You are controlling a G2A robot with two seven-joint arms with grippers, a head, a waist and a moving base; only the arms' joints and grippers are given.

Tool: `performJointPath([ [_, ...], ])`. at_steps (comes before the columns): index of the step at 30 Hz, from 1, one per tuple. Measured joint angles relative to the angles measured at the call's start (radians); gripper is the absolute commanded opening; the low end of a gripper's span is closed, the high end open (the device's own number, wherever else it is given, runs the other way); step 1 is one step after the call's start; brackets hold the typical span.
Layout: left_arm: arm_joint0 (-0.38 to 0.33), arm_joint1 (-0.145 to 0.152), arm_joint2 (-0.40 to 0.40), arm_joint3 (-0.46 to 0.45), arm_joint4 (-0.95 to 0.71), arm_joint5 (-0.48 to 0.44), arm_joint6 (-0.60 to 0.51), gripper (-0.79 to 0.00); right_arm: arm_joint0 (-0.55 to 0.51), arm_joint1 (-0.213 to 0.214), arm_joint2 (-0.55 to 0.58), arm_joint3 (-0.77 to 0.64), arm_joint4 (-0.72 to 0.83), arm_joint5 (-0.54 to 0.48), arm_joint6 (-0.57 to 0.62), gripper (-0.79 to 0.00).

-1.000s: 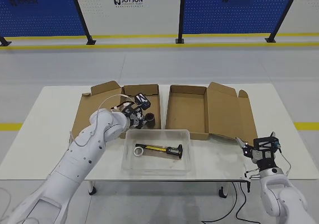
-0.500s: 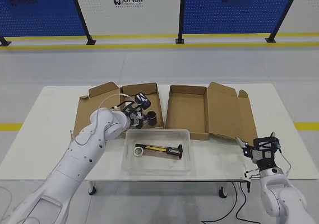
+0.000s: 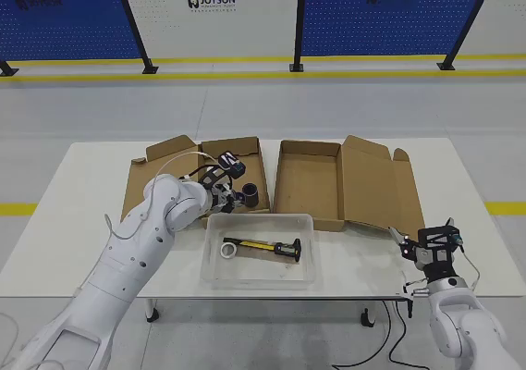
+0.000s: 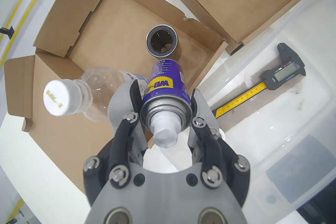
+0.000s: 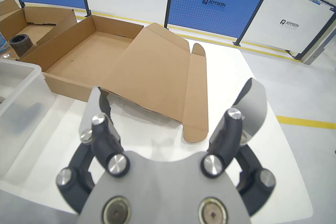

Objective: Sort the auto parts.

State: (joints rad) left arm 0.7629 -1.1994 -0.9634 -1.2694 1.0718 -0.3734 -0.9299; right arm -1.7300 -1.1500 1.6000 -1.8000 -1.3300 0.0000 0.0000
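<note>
Since a second ago the left hand (image 4: 164,95) has edged toward 10 o'clock over the left box (image 4: 105,25). It is clamped on a can (image 4: 162,78), blue-purple with a yellow label and white nozzle. One finger hides part of a clear bottle (image 4: 99,86) beside the can. The caliper (image 4: 278,72), in the bin (image 4: 302,130), is cut off behind the hand. A black sleeve (image 4: 162,40) stands at the box's 4 o'clock. The right hand (image 5: 174,92) gapes wide at the counter's (image 3: 78,231) 4 o'clock edge.

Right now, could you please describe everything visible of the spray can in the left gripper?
The spray can is a metal cylinder, blue-purple with a yellow band, a silvery top rim and a white nozzle. The left gripper is shut on it near the top, a finger on each side. It hangs over an open cardboard box, beside a clear bottle.
</note>
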Motion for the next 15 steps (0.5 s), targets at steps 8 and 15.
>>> performJointPath([
  [8,-0.046,-0.019,0.039,0.066,-0.019,0.022,-0.034,-0.785,0.0,0.0,0.0,0.0,0.0,0.0,0.0,0.0],
  [15,-0.095,-0.043,0.089,0.135,-0.027,0.036,-0.044,-0.785,0.0,0.0,0.0,0.0,0.0,0.0,0.0,0.0],
])
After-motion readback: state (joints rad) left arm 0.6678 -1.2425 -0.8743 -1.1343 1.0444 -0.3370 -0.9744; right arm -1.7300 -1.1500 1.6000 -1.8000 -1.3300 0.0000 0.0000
